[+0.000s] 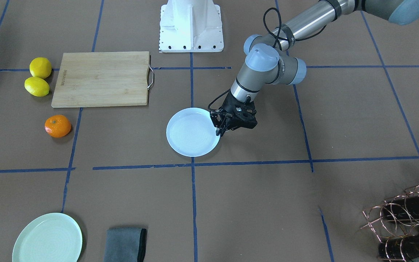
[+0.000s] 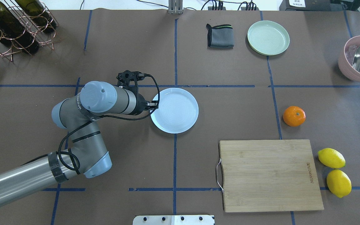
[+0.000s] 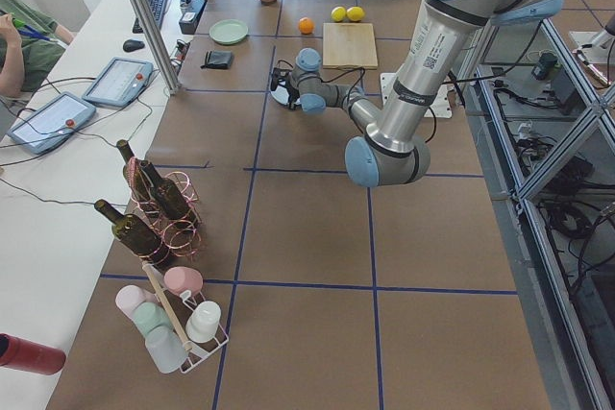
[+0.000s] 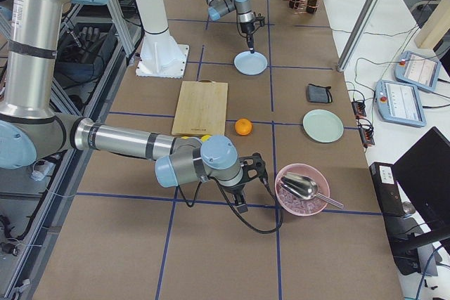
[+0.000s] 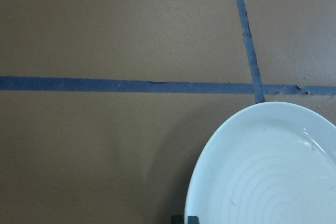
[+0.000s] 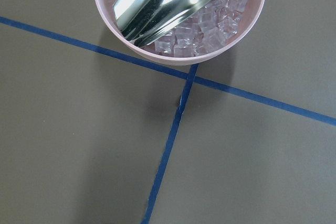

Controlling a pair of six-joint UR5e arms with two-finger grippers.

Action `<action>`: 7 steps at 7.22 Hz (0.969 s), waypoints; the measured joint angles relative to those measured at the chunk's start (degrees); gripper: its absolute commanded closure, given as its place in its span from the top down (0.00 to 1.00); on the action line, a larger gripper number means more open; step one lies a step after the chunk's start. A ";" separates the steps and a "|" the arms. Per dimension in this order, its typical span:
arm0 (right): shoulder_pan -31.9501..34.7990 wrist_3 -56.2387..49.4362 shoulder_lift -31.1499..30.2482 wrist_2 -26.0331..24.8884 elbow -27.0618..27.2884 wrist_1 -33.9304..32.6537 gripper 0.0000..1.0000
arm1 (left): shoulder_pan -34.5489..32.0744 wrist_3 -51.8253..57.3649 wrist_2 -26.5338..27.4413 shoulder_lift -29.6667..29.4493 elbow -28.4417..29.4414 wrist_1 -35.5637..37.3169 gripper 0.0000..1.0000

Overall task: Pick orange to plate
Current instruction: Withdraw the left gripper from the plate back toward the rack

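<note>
The orange (image 2: 294,116) lies on the brown table to the right, far from the pale bluish-white plate (image 2: 174,110) at the middle; nothing is on the plate. My left gripper (image 2: 152,105) sits at the plate's left rim, its fingers pinched shut on that edge; from the front the left gripper (image 1: 219,131) shows at the rim of the plate (image 1: 191,133). In the left wrist view the plate (image 5: 273,171) fills the lower right. My right gripper (image 4: 241,207) shows only from the right side, low beside a pink bowl; it is open.
A wooden cutting board (image 2: 269,175) lies near the robot, with two lemons (image 2: 331,157) to its right. A mint-green plate (image 2: 268,37) and a grey cloth (image 2: 220,35) sit at the far side. A pink bowl (image 6: 241,30) holds ice and a metal scoop. A wine rack (image 2: 11,25) stands far left.
</note>
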 measured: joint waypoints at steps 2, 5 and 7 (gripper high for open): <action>-0.02 0.04 0.05 0.02 -0.05 -0.06 1.00 | 0.02 0.28 -0.08 -0.17 -0.51 0.17 1.00; -0.50 0.59 1.21 0.77 0.80 -0.05 1.00 | -4.86 10.89 -3.49 2.84 -9.76 11.20 1.00; -2.79 7.05 3.99 1.78 1.95 0.48 1.00 | -13.04 20.82 -7.51 8.19 -21.51 23.34 1.00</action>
